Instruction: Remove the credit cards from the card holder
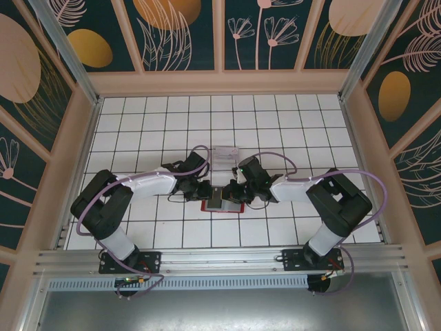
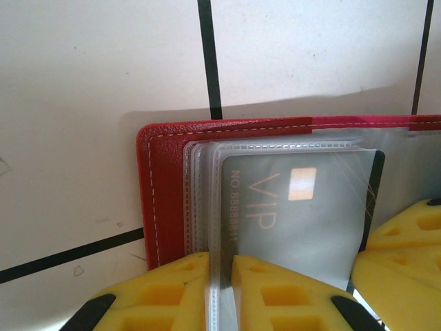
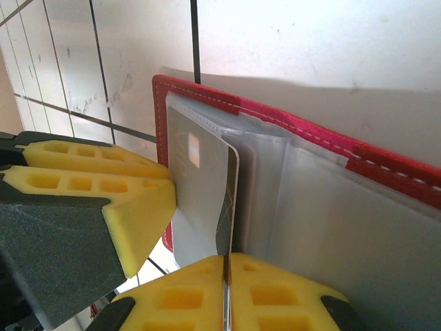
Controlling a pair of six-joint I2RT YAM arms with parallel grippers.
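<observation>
Left gripper [image 2: 220, 276] pins the red folding card holder [image 2: 162, 193] by a clear sleeve [image 2: 202, 207]. Right gripper [image 3: 226, 276] pinches the pale grey VIP credit card [image 3: 207, 200]; I'd draw it straight out.

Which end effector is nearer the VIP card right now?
Right. The right end effector is shut on the dark edge of the VIP card. The left end effector pinches the stitched edge of the clear sleeve along the card's opposite side.

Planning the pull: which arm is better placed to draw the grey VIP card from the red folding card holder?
Right: the right gripper pinches the grey VIP card; the left gripper clamps the clear plastic sleeve, steadying the red card holder.
</observation>
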